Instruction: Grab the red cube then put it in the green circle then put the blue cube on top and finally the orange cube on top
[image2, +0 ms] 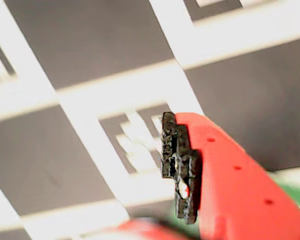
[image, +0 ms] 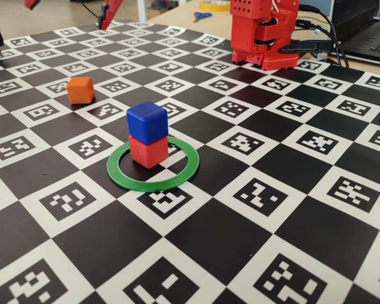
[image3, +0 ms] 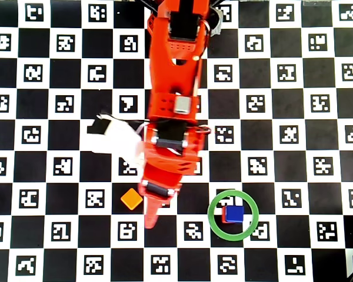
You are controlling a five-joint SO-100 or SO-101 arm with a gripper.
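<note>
Two cubes are already standing stacked, the blue cube [image: 147,122] on the red cube [image: 149,151] inside the green circle [image: 128,182], so the fingers [image3: 150,222], seemingly closed and empty, are needing to open squarely over the orange cube [image3: 131,198] lying just beside them on the table [image: 291,209].

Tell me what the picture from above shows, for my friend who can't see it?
A blue cube sits on a red cube inside a green ring on a black-and-white checkered board. An orange cube lies alone to the ring's left. The red robot arm reaches down from the top, its hand pointing beside the orange cube.
</note>
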